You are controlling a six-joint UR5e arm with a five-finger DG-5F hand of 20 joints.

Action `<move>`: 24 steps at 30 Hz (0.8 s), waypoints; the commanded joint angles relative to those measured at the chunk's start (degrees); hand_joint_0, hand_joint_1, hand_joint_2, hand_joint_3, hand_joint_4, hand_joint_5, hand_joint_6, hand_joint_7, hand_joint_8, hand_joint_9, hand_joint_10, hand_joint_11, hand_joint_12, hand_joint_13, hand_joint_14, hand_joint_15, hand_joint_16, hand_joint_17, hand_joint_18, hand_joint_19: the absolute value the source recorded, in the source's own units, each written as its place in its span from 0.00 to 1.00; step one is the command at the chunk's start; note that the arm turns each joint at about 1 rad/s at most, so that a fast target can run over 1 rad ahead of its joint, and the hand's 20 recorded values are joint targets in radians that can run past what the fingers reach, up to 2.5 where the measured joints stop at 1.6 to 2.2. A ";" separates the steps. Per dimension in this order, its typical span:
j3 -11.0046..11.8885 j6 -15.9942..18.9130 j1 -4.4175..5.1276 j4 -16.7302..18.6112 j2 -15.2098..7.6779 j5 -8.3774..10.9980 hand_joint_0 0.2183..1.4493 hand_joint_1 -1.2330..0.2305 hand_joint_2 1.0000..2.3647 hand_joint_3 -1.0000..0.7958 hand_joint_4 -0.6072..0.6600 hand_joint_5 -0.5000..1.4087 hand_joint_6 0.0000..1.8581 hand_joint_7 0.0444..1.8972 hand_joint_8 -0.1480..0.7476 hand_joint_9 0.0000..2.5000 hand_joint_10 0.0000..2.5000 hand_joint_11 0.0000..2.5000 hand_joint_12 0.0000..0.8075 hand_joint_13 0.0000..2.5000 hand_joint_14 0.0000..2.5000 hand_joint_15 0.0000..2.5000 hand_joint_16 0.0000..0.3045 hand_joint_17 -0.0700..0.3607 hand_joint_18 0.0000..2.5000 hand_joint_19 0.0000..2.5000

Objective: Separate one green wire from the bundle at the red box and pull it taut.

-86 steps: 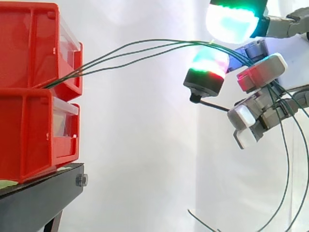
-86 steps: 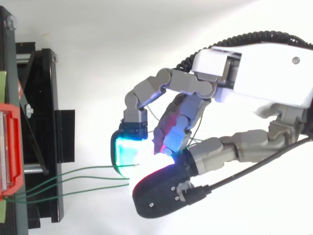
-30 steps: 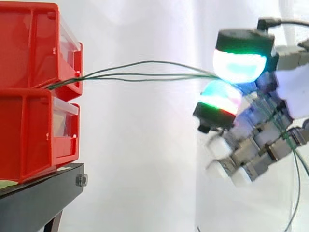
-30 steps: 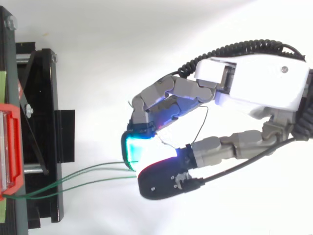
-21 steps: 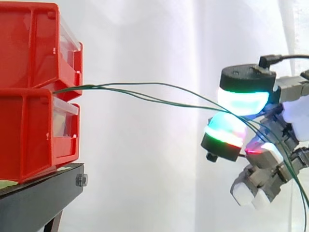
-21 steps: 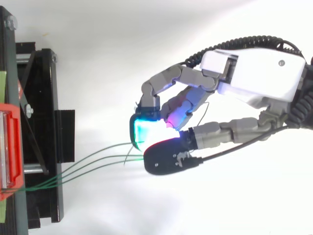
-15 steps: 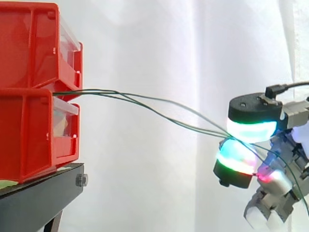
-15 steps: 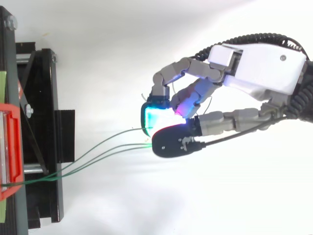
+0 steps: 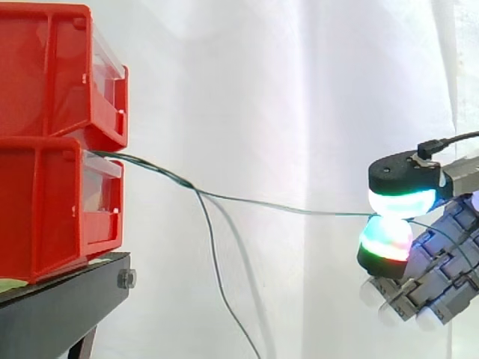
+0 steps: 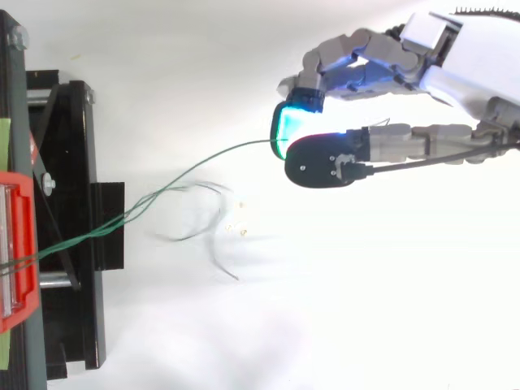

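1. Against the white curtain, red bins sit stacked on a black stand at the left.
2. One green wire runs nearly straight from the bins to the hand, pinched between two glowing pads.
3. Compared with half a second ago, the hand is farther from the bins, and the other wires have slipped free and dangle.

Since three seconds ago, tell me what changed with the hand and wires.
The hand pulled away from the red bins, rightward and lower in the side view. It went from holding several wires to pinching one green wire, now stretched nearly straight; the other wires dropped free and hang. Bins and black stand unmoved.
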 commanded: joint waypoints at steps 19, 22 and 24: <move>-0.96 0.64 0.59 4.83 1.77 -10.46 0.32 0.33 0.01 0.47 0.46 0.21 0.45 0.58 0.42 0.27 0.00 0.00 0.39 0.17 0.00 0.03 0.14 0.39 0.16 0.11; -1.67 0.82 0.94 10.81 1.77 -13.98 0.32 0.33 0.01 0.47 0.46 0.21 0.45 0.57 0.42 0.27 0.00 0.00 0.39 0.17 0.00 0.03 0.14 0.39 0.16 0.11; -3.86 1.26 1.20 15.55 1.77 -15.03 0.32 0.33 0.01 0.47 0.46 0.21 0.45 0.57 0.42 0.27 0.00 0.00 0.39 0.17 0.00 0.03 0.14 0.39 0.16 0.11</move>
